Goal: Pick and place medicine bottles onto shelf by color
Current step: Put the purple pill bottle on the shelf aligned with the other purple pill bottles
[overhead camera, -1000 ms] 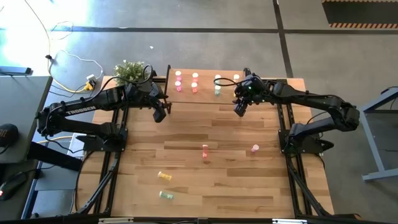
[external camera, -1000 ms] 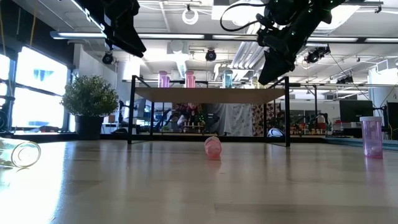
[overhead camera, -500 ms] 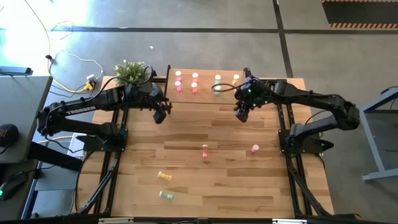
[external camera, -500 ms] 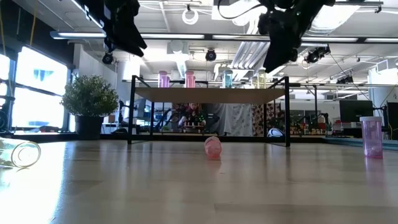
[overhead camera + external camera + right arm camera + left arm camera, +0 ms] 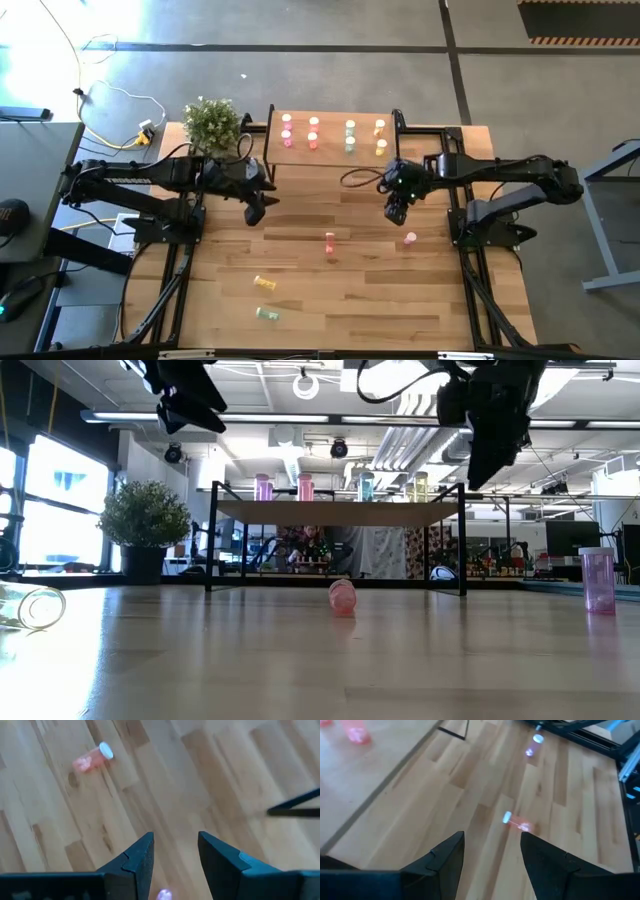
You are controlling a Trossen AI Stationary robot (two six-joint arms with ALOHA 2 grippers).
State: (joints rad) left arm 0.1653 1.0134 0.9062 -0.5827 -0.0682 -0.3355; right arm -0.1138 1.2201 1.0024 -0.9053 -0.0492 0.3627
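The shelf [image 5: 330,150] stands at the table's far edge and carries several upright medicine bottles in pairs: pink [image 5: 287,140], red [image 5: 313,140], green [image 5: 350,145] and yellow [image 5: 381,147]. Loose on the table are a red-orange bottle [image 5: 330,243] lying on its side, a pink one [image 5: 410,239], a yellow one [image 5: 264,283] and a green one [image 5: 267,313]. My left gripper [image 5: 253,212] hangs open and empty above the table, left of the red-orange bottle [image 5: 517,821]. My right gripper [image 5: 393,213] hangs open and empty, just far of the pink bottle [image 5: 163,894].
A potted plant [image 5: 212,120] stands at the far left corner beside the shelf. The shelf's thin black legs [image 5: 462,540] reach down to the table. Bare planks lie between the shelf and the loose bottles.
Both grippers have swung away from the shelf toward the table's near edge, staying high above the wood. The right one has tipped to point more steeply down. Both have stayed open and empty. No bottle has moved.
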